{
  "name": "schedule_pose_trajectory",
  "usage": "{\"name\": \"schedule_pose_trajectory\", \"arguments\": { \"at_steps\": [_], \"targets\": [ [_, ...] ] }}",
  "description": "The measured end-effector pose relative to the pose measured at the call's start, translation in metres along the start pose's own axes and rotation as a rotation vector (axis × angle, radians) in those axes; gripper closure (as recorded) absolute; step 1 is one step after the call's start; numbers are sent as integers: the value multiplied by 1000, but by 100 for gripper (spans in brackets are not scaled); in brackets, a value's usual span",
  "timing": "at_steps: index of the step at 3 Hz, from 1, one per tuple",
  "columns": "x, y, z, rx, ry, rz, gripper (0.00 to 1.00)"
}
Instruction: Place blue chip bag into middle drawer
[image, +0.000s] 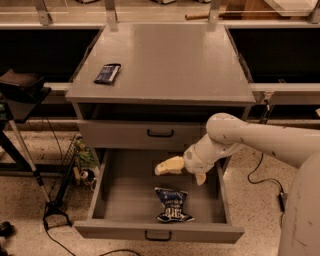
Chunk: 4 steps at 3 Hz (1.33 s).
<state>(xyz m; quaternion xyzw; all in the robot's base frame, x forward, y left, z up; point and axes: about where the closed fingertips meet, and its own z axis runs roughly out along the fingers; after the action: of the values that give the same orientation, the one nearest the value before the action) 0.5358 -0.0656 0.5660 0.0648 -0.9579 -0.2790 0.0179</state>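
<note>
Camera view: bag (172, 205) below pincer (179, 175) (apart)

The bag (173, 204) is dark blue with white lettering and silvery edges. It lies on the plain grey bottom of the open drawer (100, 231), whose front has a black handle (158, 235). Just above the bag, over the drawer, is the pale cream hand (178, 175) with its two fingers apart, on an off-white arm (250, 137). The desk (165, 60) above the drawer is plain grey. The packet (107, 73) on it is dark with faint pale marks. The floor (30, 165) left of the drawer is beige with dark speckles.
</note>
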Motion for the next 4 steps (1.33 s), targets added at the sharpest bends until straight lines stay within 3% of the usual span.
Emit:
{"name": "schedule_pose_trajectory", "arguments": {
  "at_steps": [1, 2, 3, 4],
  "targets": [
    [5, -2, -12, -21, 10, -18, 0],
    [23, -6, -52, -39, -1, -41, 0],
    [56, -11, -115, -13, -74, -31, 0],
    [104, -4, -198, 17, -177, -18, 0]
  ]
}}
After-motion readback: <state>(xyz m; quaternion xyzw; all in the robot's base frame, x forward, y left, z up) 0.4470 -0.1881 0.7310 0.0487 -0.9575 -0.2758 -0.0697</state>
